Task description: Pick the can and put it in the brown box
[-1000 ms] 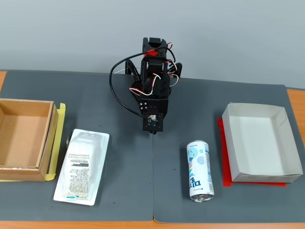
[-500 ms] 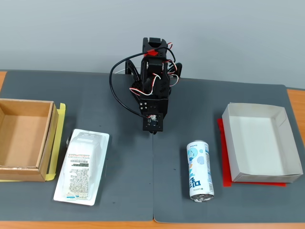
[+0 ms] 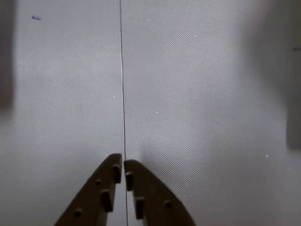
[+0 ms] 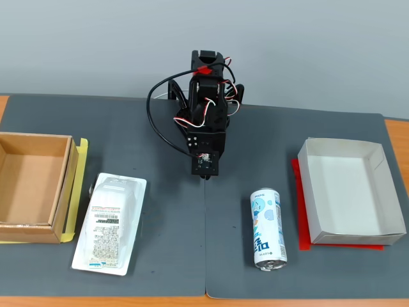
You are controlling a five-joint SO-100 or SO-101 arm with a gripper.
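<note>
Grey mat under closed, empty gripper

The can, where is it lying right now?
In the fixed view the can lies on its side on the grey mat, right of centre near the front edge, just left of the white tray and apart from the gripper.

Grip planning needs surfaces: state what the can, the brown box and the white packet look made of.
The can: likely thin metal, glossy printed wall with a silver top end.
The brown box: matte corrugated cardboard, judging by its thick tan walls.
The white packet: seemingly stiff white plastic with a printed label on it; its flat rim and raised middle suggest a moulded shell, though that is uncertain.
</note>
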